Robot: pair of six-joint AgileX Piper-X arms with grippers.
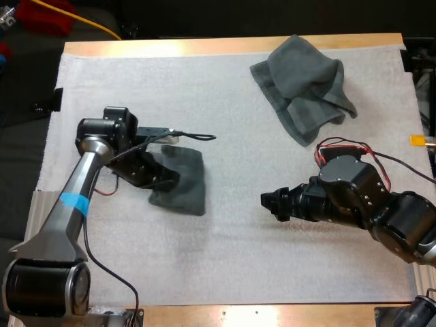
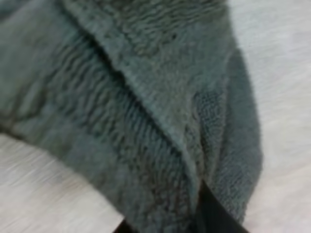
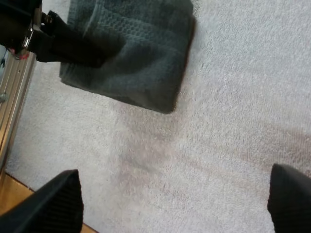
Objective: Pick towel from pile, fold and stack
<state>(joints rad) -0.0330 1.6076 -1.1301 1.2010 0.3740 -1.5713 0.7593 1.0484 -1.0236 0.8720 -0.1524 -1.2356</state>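
Observation:
A folded dark grey-green towel (image 1: 184,180) hangs over the white mat (image 1: 225,259) left of centre. My left gripper (image 1: 162,178) is at its left edge, shut on the towel (image 2: 146,111), whose folds sit between the two black fingers (image 2: 214,213). A crumpled towel (image 1: 303,85) of the same colour lies at the far right of the mat. My right gripper (image 1: 270,202) hovers right of the folded towel (image 3: 136,58), pointing toward it. That gripper (image 3: 175,187) is open, with bare mat between its fingertips (image 3: 60,194). The left gripper (image 3: 73,46) holds the folded towel's left edge above the mat.
The table's wooden edge (image 1: 272,315) runs along the near side. A metal rail (image 3: 12,92) borders the mat beside the left arm. Bare mat stretches between the two grippers and along the front.

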